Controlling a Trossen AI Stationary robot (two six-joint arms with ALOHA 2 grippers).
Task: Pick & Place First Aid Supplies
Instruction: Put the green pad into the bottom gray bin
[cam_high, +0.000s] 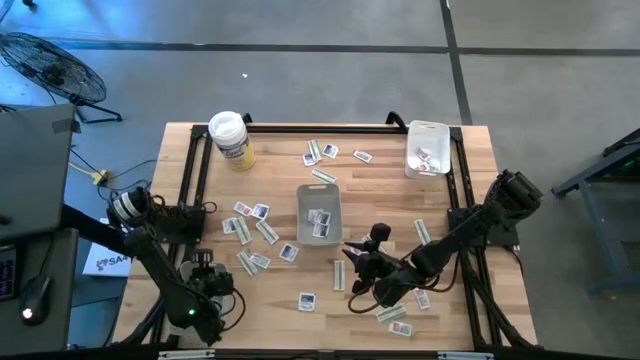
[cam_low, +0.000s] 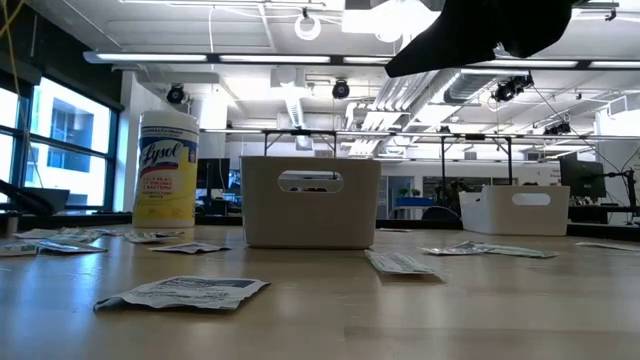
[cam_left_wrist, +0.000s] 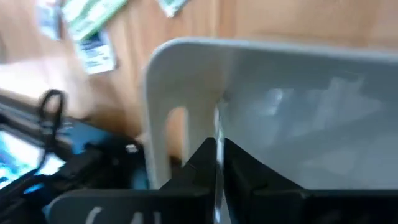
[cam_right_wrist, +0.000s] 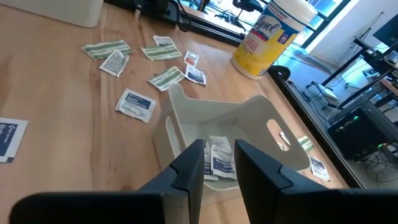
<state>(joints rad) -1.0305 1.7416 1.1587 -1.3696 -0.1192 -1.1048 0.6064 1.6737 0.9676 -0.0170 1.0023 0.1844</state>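
The right gripper (cam_high: 352, 262) hovers over the table, its fingers parted. Just beyond it stands the middle tray (cam_high: 319, 213) holding white packets (cam_high: 320, 222). A green strip (cam_high: 339, 274) lies beside the gripper. The left gripper (cam_high: 222, 296) is releasing a packet far across the table.

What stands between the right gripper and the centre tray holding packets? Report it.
Nothing visible. The right gripper, open and empty, points straight at the centre tray, with only the tray's near rim ahead of the packets inside. From above, bare wood separates them. The left arm is releasing a packet at the table's left edge.
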